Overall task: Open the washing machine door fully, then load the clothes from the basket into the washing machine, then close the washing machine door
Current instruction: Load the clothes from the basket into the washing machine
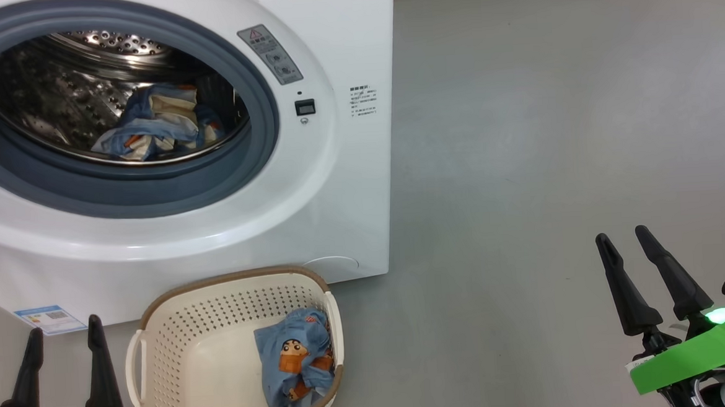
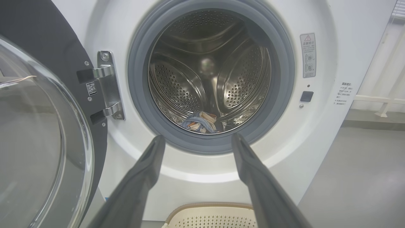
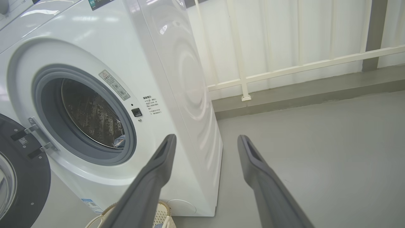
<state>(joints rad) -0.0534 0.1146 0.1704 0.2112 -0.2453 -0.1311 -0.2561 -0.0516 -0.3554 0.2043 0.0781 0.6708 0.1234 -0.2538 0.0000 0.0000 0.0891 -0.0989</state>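
Since the washing machine door [image 2: 68, 60] is swung wide on its hinge [image 2: 107, 85], left of the opening, the steel drum [image 2: 190, 79] is free to take laundry. One light-blue printed bundle [image 1: 153, 124] lies at its bottom. The other bundle [image 1: 296, 359] sits in the right end of the basket [image 1: 230, 277], which stands on the grey floor [image 1: 551, 125] just in front of the washing machine [image 1: 342, 55], so the lift into the drum is short. The left gripper [image 1: 63, 326] hovers just left of the basket, fingers spread wide and empty, aimed at the drum mouth. The right gripper [image 1: 621, 233] hangs well off to the right over bare floor, fingers parted and empty too. By my judgement the loading is half done: the basket bundle comes next, then the door.
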